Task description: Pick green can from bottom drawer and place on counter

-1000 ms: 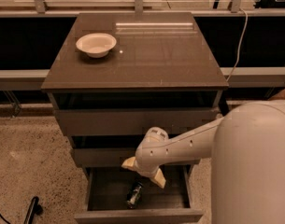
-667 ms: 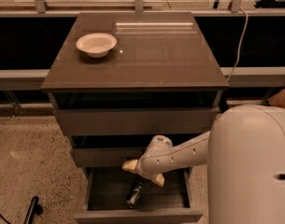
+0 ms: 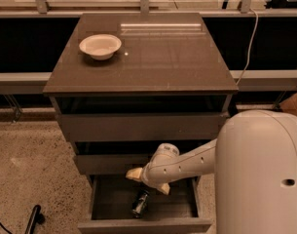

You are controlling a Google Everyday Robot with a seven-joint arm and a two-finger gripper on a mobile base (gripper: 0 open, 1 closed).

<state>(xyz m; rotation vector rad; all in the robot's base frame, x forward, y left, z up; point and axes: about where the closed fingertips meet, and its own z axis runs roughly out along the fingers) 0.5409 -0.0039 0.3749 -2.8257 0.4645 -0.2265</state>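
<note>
The white robot body (image 3: 260, 174) fills the lower right corner. Left of it stands a grey-brown cabinet whose glossy square surface (image 3: 162, 57) is wider than the drawers under it and shows a bright streak of reflection near its back edge.

All three drawers stand pulled out, stepped one below the other. The top drawer (image 3: 138, 126) is the widest, the middle drawer (image 3: 109, 162) is narrower, and the bottom drawer (image 3: 143, 225) is the lowest, out farthest toward the camera, with its dark shallow inside in view.

The white arm (image 3: 196, 160) reaches from the body leftward and down, across the front of the middle drawer.

A white bowl (image 3: 100, 46) sits upright on the surface near its back left corner.

The hand (image 3: 148, 182) hangs over the open bottom drawer, just under the middle drawer's front. Its two pale fingers (image 3: 134, 174) are spread apart, with nothing between them.

The green can (image 3: 140, 203) is inside the bottom drawer, near the middle of its floor, just below the hand. It looks tipped rather than upright, its lighter end toward the drawer front. Whether the hand touches it cannot be told.
</note>
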